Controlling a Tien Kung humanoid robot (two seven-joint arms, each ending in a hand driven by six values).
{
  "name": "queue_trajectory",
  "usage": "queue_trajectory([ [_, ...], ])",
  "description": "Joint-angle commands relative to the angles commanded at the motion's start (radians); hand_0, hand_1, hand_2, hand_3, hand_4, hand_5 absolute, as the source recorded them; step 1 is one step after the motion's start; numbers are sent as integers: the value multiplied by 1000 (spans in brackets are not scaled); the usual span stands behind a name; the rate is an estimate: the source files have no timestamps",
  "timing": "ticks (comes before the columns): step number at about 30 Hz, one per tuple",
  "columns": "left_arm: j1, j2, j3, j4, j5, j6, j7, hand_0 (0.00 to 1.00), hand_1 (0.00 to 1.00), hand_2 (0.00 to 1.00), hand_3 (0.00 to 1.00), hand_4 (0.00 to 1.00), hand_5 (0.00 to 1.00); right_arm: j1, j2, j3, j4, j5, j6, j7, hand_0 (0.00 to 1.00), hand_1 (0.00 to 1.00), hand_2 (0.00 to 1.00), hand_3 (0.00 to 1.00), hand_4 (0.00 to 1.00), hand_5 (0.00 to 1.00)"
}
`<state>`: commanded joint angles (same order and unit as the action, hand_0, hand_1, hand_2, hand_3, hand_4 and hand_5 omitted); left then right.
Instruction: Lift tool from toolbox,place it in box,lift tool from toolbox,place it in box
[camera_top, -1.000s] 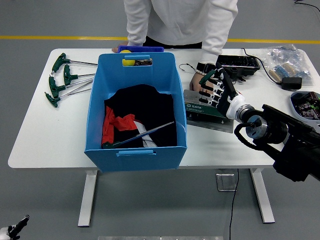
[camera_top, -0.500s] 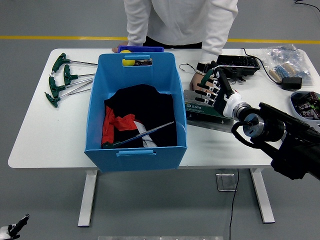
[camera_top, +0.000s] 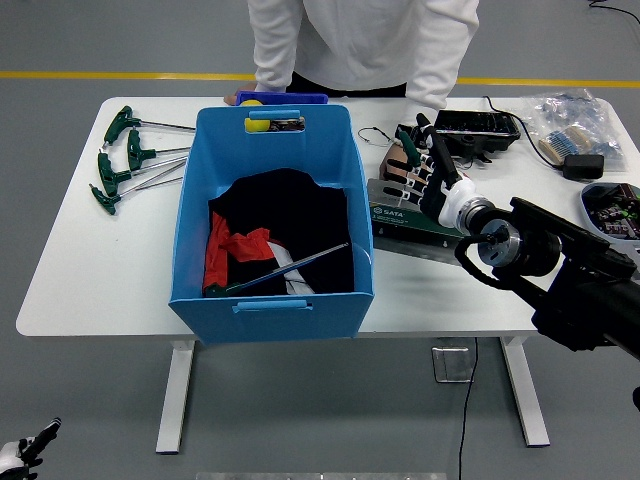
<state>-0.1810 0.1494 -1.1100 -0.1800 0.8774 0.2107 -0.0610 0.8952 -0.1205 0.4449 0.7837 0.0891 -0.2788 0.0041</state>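
**Robot hand over the green toolbox**

While a person's hand (camera_top: 396, 160) rests on the toolbox's far end, the right hand (camera_top: 428, 172) reaches over it with fingers spread, holding a green-handled tool. The toolbox (camera_top: 412, 222) is flat and dark green with white letters on its side. It lies on the white table (camera_top: 90, 270), just right of the blue box (camera_top: 272, 215). A long thin tool (camera_top: 290, 266) lies in the blue box on black and red cloth (camera_top: 270, 225). Green-handled tools (camera_top: 125, 160) lie left of it.
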Motion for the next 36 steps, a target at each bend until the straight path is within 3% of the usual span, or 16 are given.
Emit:
queue_trajectory([
  [22, 19, -1, -13, 0, 3, -1, -2, 858, 874, 885, 680, 683, 668, 18, -16, 138, 80, 16, -15, 18, 514, 557, 695, 888, 998, 870],
  [31, 25, -3, -13, 0, 3, -1, -1, 858, 874, 885, 681, 683, 668, 18, -26, 156, 93, 25, -23, 25, 514, 554, 694, 889, 998, 871],
  [32, 25, -3, -12, 0, 3, -1, -1, 858, 874, 885, 681, 684, 669, 17, -26, 155, 93, 26, -25, 26, 511, 555, 691, 839, 998, 871],
  [36, 26, -3, -15, 0, 6, 0, 0, 858, 874, 885, 681, 684, 669, 14, -26, 154, 95, 36, -37, 32, 511, 555, 691, 839, 998, 871],
])
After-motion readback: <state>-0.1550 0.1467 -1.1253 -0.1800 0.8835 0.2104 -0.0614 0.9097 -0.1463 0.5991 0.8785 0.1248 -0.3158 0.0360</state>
